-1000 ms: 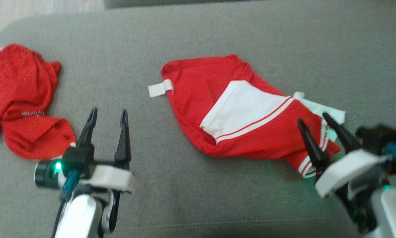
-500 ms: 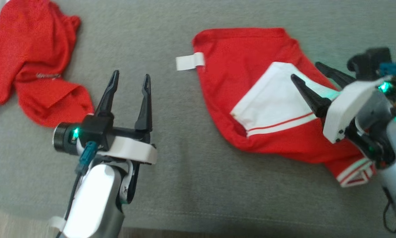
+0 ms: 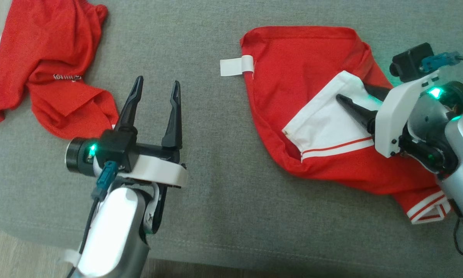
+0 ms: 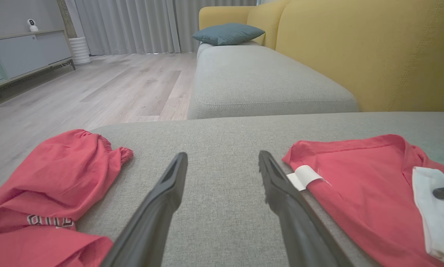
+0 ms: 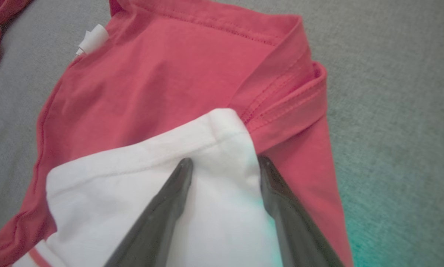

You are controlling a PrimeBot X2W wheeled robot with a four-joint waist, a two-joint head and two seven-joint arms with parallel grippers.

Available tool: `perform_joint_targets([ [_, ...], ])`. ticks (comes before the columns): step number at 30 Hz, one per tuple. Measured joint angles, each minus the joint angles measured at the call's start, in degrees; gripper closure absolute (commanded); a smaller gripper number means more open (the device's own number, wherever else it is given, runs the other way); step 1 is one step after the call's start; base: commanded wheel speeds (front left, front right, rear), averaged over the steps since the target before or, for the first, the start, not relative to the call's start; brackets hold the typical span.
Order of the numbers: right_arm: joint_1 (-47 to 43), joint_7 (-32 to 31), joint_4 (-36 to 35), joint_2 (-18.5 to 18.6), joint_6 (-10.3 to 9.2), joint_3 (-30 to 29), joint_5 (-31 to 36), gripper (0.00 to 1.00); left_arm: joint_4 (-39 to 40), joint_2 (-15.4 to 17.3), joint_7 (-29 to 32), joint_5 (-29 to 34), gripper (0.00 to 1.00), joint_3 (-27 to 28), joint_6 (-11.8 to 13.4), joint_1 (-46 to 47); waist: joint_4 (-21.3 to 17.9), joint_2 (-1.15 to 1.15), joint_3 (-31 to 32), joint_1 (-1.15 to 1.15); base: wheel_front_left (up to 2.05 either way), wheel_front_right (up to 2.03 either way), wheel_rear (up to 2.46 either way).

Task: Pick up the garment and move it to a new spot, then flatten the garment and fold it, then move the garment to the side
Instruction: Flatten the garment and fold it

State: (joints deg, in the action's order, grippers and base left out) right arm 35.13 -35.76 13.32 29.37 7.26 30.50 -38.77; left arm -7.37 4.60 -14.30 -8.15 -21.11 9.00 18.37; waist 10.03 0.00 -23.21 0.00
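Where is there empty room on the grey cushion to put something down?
Bare: on the grey cushion, the middle gap between the crumpled red garment and the red-and-white garment, and the front strip along its near edge. Crowded: both ends, where the garments lie.

Garment [image 3: 293, 69] right of other clothing [image 3: 42, 50], on cushion [image 3: 223, 185]

- My head view has shifted: everything slid up toward 1 o'clock, and the grey cushion's [image 3: 223, 200] front edge now shows at 6 o'clock.
- My right gripper [image 3: 351, 92] left the striped cuff [image 3: 428, 208] at the red garment's [image 3: 293, 69] 5 o'clock end and moved toward 11 o'clock; its spread fingers are now over the white panel [image 3: 324, 119].
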Motion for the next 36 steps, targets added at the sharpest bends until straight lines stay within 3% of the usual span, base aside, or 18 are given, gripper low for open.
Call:
perform_joint_targets([
  [1, 0.2, 0.0, 0.1, 0.2, 0.0, 0.5, -0.7, 1.0, 0.0, 0.0, 0.0, 0.0, 0.0, 0.0, 0.0, 0.0, -0.1, 0.0, 0.1, 0.0, 0.0, 0.0, 0.0],
  [10, 0.1, 9.3, -2.6, 0.6, 0.0, 1.2, -1.4, 1.0, -0.1, -0.1, 0.0, 0.6, 0.0, 1.5, -0.5, -0.3, -1.6, 0.0, 2.2, 0.0, 0.0, 0.0, 0.0],
  [18, -9.9, 16.5, -6.0, -0.6, 0.0, -10.8, 2.0, 1.0, -0.1, 0.1, 0.0, 0.6, 0.0, 2.4, -0.5, -1.8, -3.9, 0.0, 5.1, 0.0, 0.0, 0.0, 0.0],
  [26, -24.1, 20.0, -7.8, -9.0, 0.0, -26.3, 7.9, 1.0, -0.3, 0.8, 0.0, 0.6, 0.0, 3.4, -0.5, -4.5, -6.3, 0.0, 8.0, 0.0, 0.0, 0.0, 0.0],
  [30, -30.2, 21.4, -8.5, -13.9, 0.0, -31.2, 11.2, 1.0, -0.4, 1.1, 0.0, 0.6, 0.0, 3.5, -0.5, -5.7, -7.1, 0.0, 9.2, 0.0, 0.0, 0.0, 0.0],
  [32, -32.0, 21.7, -8.6, -15.9, 0.0, -31.7, 12.2, 0.6, -0.4, 1.4, 0.0, 0.5, 0.0, 3.6, -0.5, -6.4, -7.5, 0.0, 9.6, 0.0, 0.0, 0.0, 0.0],
  [33, -32.6, 22.0, -8.6, -16.7, 0.0, -31.7, 12.3, 0.01, -0.5, 1.5, 0.0, 0.5, 0.0, 3.6, -0.5, -6.7, -7.7, 0.0, 9.9, 0.0, 0.0, 0.0, 0.0],
  [36, -33.0, 25.0, -8.6, -18.1, 0.0, -31.5, 13.3, 0.0, -0.5, 1.8, 0.0, 0.5, 0.0, 3.8, -0.4, -7.3, -8.3, 0.0, 10.6, 0.0, 0.0, 0.0, 0.0],
])
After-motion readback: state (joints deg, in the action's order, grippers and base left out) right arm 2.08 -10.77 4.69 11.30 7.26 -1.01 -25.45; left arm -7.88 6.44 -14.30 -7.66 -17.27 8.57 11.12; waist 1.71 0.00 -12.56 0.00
